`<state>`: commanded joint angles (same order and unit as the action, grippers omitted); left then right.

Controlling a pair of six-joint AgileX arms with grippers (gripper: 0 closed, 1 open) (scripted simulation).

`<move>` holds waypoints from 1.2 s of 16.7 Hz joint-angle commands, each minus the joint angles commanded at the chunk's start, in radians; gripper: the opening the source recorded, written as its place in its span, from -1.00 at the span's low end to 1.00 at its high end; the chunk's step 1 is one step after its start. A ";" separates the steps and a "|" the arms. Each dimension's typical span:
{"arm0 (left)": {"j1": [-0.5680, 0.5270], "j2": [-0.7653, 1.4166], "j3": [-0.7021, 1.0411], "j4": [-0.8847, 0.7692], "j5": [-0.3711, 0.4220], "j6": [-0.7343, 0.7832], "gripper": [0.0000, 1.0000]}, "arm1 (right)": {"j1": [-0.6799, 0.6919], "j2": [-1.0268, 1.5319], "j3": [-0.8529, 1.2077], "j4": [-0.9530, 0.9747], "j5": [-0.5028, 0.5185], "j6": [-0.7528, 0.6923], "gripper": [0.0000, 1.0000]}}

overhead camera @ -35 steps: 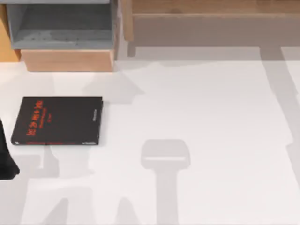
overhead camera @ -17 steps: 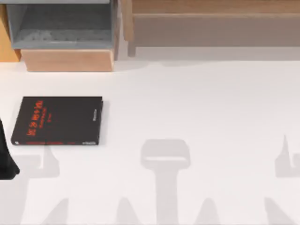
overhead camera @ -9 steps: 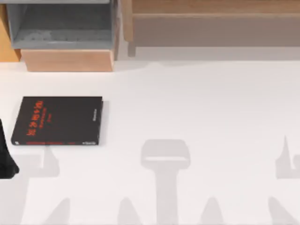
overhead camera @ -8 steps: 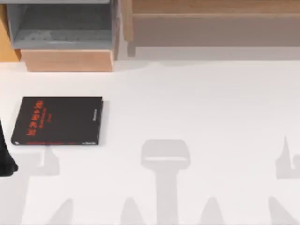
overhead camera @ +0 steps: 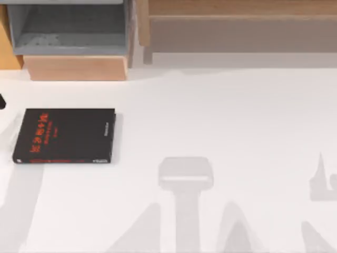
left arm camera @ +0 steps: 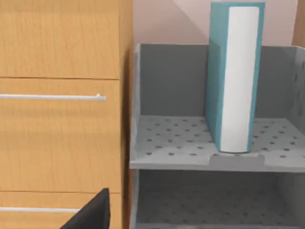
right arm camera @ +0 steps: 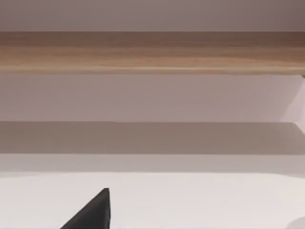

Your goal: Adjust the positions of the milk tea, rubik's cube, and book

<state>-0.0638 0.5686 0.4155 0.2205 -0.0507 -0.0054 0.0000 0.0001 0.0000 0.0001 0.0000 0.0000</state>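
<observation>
Top view: the book (overhead camera: 64, 136) lies flat on the white table (overhead camera: 221, 121), black cover with red lettering up, at the left side, in front of the grey shelf unit (overhead camera: 71, 29). Its position matches the earlier frames; no shift seen.

Change at the left edge: the dark mass of the left arm, which sat low beside the book's near corner half a second ago, is gone from that spot. A small dark sliver (overhead camera: 2, 101) now shows at the left edge farther back, just behind the book's far-left corner and apart from it. Shadows on the table have changed too: a broad grey band now runs from under the book toward the near-left corner, and the pointed shadows along the near edge are taller.

Left wrist view: a teal-blue book with white page edges (left arm camera: 234, 76) stands upright on the upper perforated grey tray (left arm camera: 200, 143) of the shelf unit, next to a wooden drawer cabinet (left arm camera: 62, 109). A black finger of the left gripper (left arm camera: 93, 212) enters the picture; whether the claw is wide or narrow, cannot tell.

Right wrist view: white table, a wooden rail (right arm camera: 152, 52), one black finger of the right gripper (right arm camera: 93, 212). Claw state, cannot tell.
</observation>
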 joint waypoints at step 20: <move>-0.127 1.330 0.826 0.436 -0.102 -0.010 1.00 | 0.000 0.000 0.000 0.000 0.000 0.000 1.00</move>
<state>-0.1910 1.8982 1.2419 0.6562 -0.1529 -0.0154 0.0000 0.0001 0.0000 0.0001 0.0000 0.0000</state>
